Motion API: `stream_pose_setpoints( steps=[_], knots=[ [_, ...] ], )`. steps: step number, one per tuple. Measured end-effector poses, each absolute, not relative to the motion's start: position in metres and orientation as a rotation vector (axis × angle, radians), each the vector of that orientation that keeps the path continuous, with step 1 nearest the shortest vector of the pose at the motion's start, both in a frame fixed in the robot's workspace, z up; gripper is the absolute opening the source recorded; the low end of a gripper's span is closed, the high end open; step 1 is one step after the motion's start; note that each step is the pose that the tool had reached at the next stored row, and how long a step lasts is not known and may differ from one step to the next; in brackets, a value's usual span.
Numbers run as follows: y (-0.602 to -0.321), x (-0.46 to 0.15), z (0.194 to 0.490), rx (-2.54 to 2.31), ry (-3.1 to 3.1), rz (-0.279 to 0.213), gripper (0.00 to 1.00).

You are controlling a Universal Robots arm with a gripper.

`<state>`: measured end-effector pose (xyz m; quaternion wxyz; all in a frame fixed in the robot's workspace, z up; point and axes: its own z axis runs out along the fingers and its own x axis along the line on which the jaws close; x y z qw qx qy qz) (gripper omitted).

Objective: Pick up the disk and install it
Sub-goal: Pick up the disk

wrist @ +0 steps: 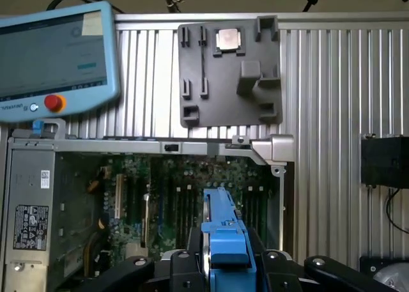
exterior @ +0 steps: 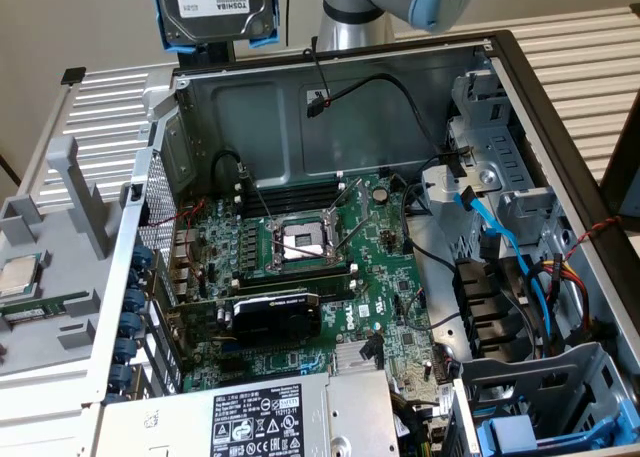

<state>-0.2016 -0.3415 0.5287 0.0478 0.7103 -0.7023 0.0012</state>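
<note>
- As the wrist view shows it, the tool (wrist: 228, 261) is clamped on the disk (wrist: 227, 241). Black fingers (wrist: 182, 263) press the blue carrier frame from both sides, with the disk edge-on between them.
- Exterior view: the disk (exterior: 215, 7) hangs in the air above the far wall of the open computer case (exterior: 330, 97), toward the exterior view's left. Its white label faces the camera (brand text legible, Toshiba), and blue frame shows down both sides. It touches no part of the case.
- The robot arm (exterior: 400, 2) crosses the top of the exterior view, grey with a pale blue joint cap.
- Inside the case lies a green motherboard (exterior: 390, 277). The CPU socket (exterior: 300, 242) sits near its middle, with a black graphics card (exterior: 275, 312) just in front of it.
- The power supply (exterior: 260, 417), its label up, sits at the near edge of the case.
- A blue cable (exterior: 500, 247) runs down the bay side, at the exterior view's right.
- A second blue carrier (exterior: 520, 437) sits in the bay at the exterior view's lower right, well apart from the held disk.
- The counter (wrist: 339, 100) is ribbed metal. A grey tray (wrist: 230, 107) rests on it beside the case and carries a small square chip (wrist: 228, 39).
- A teach pendant (wrist: 57, 55) with a red button (wrist: 54, 103) lies near the tray.
</note>
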Motion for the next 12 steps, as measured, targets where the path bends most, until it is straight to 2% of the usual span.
stream_pose_setpoints(
  steps=[12],
  knots=[
    [-0.367,-0.156,0.53,2.166,-2.141,0.004,0.37]
  ],
)
